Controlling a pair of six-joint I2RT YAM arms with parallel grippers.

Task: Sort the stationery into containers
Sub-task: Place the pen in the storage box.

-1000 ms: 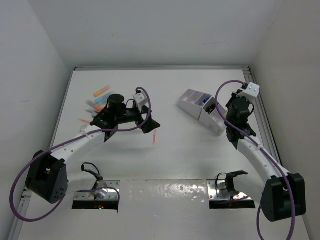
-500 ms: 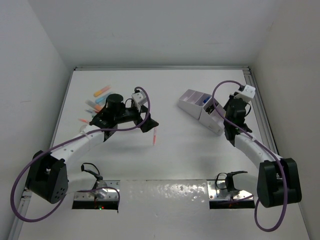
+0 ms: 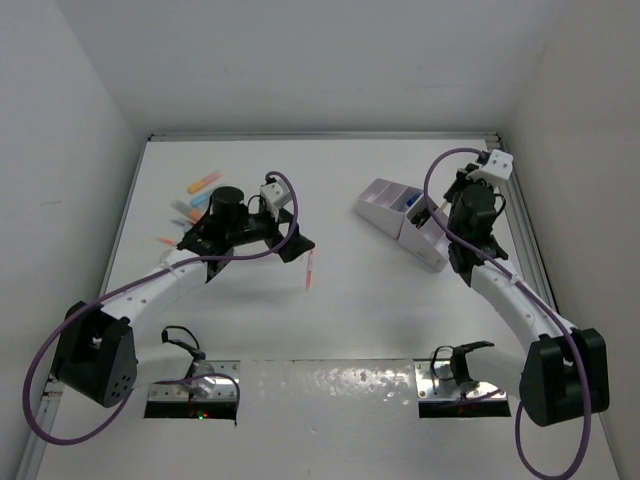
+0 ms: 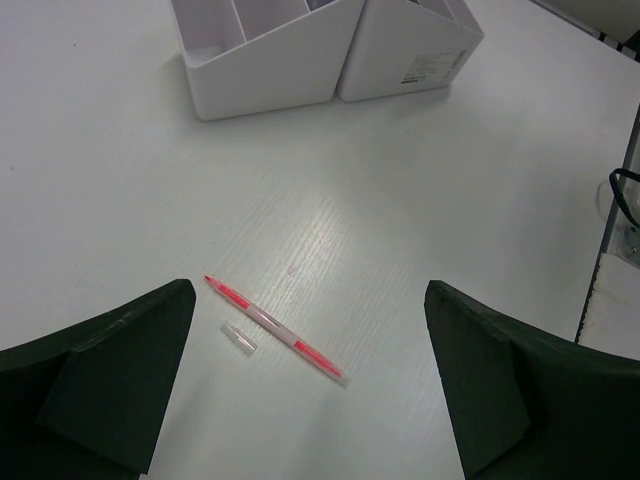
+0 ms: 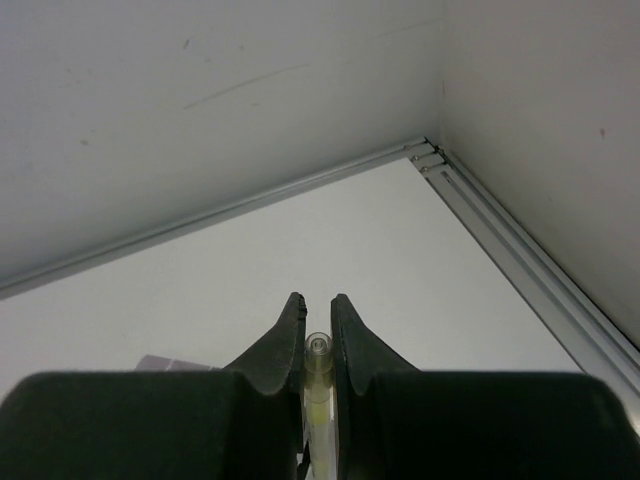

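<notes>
A thin red pen (image 3: 310,272) lies uncapped mid-table, its clear cap (image 4: 238,337) beside it; the left wrist view shows the pen (image 4: 275,330) between my fingers. My left gripper (image 3: 285,236) hovers just left of it, open and empty (image 4: 308,292). Pastel highlighters (image 3: 203,183) lie in a cluster at far left. The white and lilac organiser (image 3: 385,212) stands at right, also seen in the left wrist view (image 4: 260,80), with a blue piece (image 3: 412,200) inside. My right gripper (image 3: 462,192) is raised beside it, shut on a yellow highlighter (image 5: 318,350).
Walls close the table at the back and both sides, with a metal rail (image 5: 520,260) along the right edge. Two metal plates (image 3: 195,385) sit at the near edge by the arm bases. The purple cable (image 3: 432,190) loops over the organiser.
My right gripper has lifted and tilted toward the back wall with the yellow highlighter. My left gripper has shifted slightly left and back; the red pen has not moved.
</notes>
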